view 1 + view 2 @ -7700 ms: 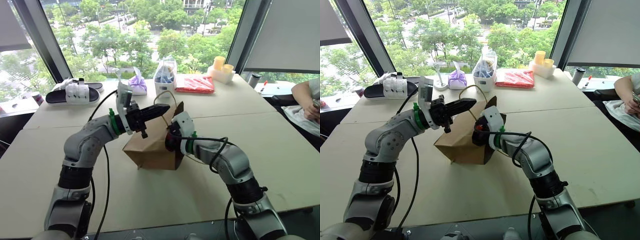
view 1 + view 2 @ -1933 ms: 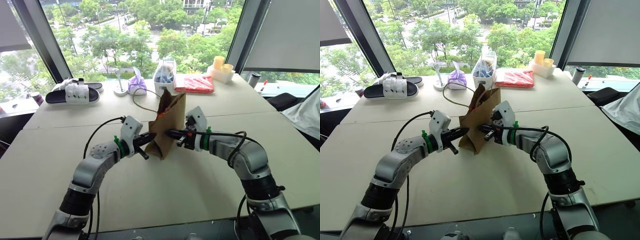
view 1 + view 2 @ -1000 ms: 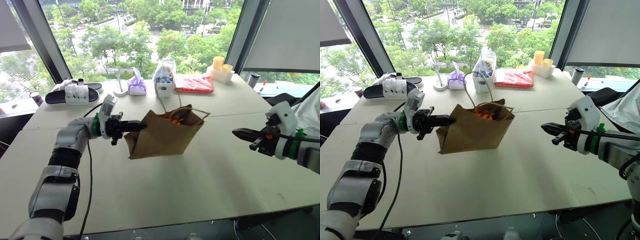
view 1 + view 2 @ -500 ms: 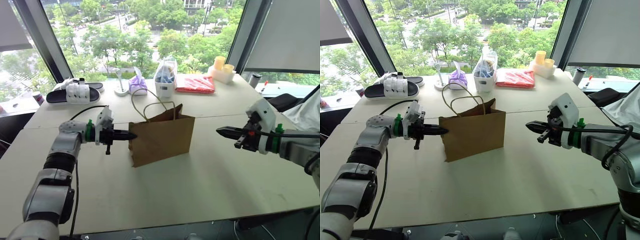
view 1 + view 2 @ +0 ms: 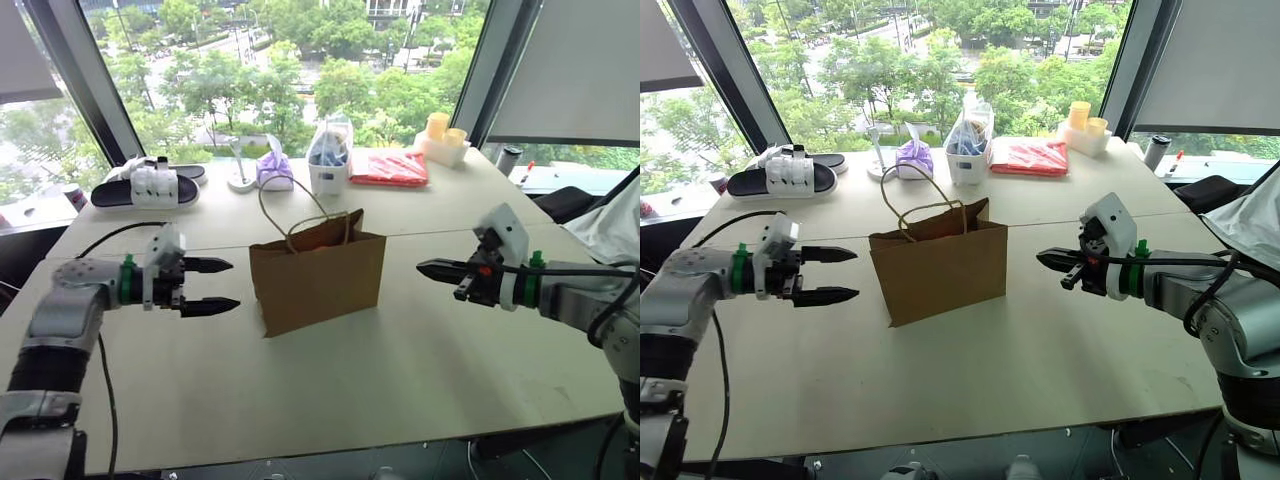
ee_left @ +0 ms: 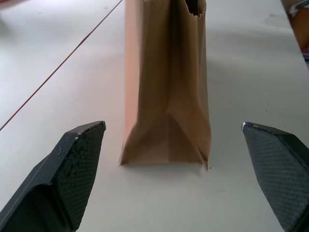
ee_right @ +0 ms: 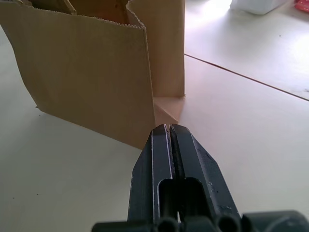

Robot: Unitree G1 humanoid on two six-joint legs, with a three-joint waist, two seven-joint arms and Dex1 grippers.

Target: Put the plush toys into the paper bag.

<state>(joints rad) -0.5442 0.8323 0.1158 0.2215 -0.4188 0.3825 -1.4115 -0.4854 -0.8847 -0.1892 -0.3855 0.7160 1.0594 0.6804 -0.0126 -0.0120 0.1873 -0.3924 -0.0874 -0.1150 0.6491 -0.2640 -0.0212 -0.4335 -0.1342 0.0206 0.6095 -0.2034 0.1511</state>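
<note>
While the paper bag (image 5: pixel 318 270) stands upright near the middle of the desk (image 5: pixel 400 370), the two arms are held out on either side of it, clear of its walls. At the far left of the desk's back edge, a black and white sandal (image 5: pixel 145 187) is seen by the window. Nearer the front, the left end effector (image 5: pixel 215 285) is held level, just to the left of the bag and apart from it, with its two black fingers spread wide and nothing between them; in the left wrist view the bag's narrow folded side is framed between the two fingertips (image 6: pixel 79 159), untouched. Behind the bag, a small purple tied pouch (image 5: pixel 274 170) is set beside a clear plastic bag with blue contents (image 5: pixel 330 152), and a flat red packet (image 5: pixel 390 167) is laid to their right. The bag's beige cord handles (image 5: pixel 290 205) are looped up above its open mouth. The plush toys cannot be made out from outside the bag. To the right of the bag, the right end effector (image 5: pixel 425 268) is pointed toward it with its fingers pressed together and nothing gripped; a gap of bare desk is left between its tip and the bag's side. Two yellow cups (image 5: pixel 444 130) are placed at the back right corner.
</note>
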